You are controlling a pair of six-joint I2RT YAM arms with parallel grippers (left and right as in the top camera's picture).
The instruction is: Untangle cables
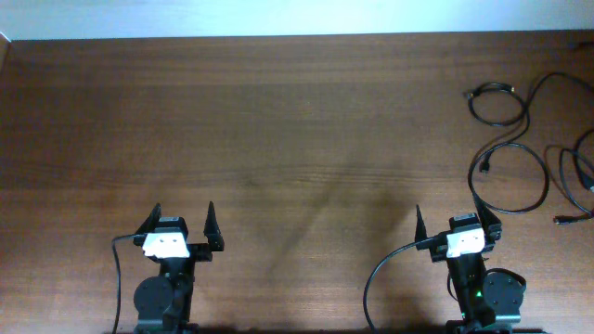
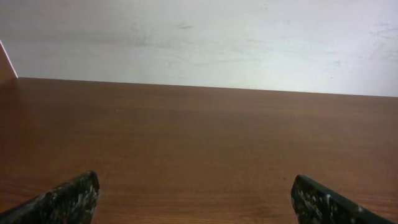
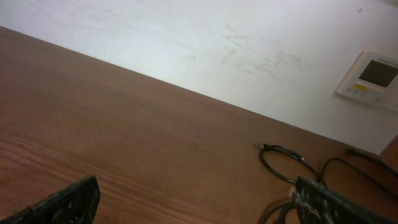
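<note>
The cables (image 1: 520, 139) are thin black cords lying in loops at the table's far right, one small loop at the back and a larger loop in front of it, with more cord running off the right edge. Part of them shows in the right wrist view (image 3: 283, 163). My right gripper (image 1: 457, 221) is open and empty, just left of and nearer than the large loop; its fingertips frame bare wood in the right wrist view (image 3: 196, 199). My left gripper (image 1: 181, 223) is open and empty at the front left, far from the cables (image 2: 193, 196).
The wooden table (image 1: 278, 130) ends at a white wall at the back. A white wall panel with a small screen (image 3: 370, 78) shows in the right wrist view. Black arm wires (image 1: 376, 278) trail from both grippers to the front edge.
</note>
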